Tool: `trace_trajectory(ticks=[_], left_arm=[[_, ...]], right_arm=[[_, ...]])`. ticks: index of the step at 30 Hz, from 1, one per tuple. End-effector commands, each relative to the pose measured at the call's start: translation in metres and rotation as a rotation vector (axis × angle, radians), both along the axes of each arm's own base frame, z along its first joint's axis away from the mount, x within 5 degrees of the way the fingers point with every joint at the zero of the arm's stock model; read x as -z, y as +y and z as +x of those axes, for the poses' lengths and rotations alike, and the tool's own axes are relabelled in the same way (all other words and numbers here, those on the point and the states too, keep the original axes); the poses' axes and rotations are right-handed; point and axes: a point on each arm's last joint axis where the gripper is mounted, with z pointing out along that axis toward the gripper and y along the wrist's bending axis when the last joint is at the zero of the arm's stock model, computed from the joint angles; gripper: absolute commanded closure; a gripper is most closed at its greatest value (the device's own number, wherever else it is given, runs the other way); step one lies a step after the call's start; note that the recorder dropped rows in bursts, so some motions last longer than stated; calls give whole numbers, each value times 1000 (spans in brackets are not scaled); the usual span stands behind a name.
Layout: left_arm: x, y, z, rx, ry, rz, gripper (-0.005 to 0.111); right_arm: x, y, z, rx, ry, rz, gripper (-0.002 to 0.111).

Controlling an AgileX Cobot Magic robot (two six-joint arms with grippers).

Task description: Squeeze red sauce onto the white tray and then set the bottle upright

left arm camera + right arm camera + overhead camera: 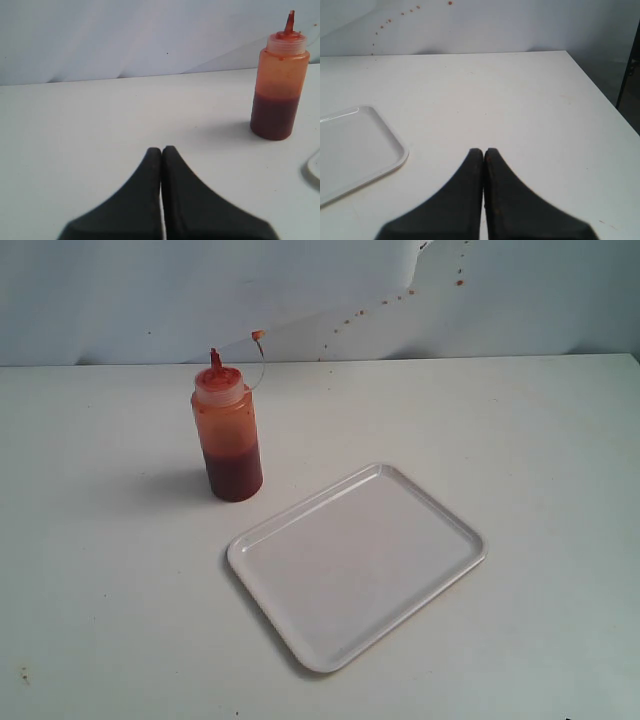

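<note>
Beyond closed left end effector point(161, 149) | bottle point(278, 85) upright, well apart

white surface point(100, 590), one small brownish speck point(22, 674) near the exterior view's lower-left corner, pale creased backdrop point(120, 300) behind with scattered red specks point(460, 282).

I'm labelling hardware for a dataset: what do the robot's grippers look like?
Both the left gripper and the right gripper have matte black fingers, wide at the base, curving to narrow rounded tips. No cables or markings show.
</note>
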Motion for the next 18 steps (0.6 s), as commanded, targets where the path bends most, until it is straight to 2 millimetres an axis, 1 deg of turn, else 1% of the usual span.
trace_trajectory(ticks=[1,18], left_arm=[[1,1,0,-5,-7,29,106],[1,1,0,-6,-7,30,106]], right_arm=[[1,0,0,-3,-5,0,108],[1,0,0,-3,-5,0,108]])
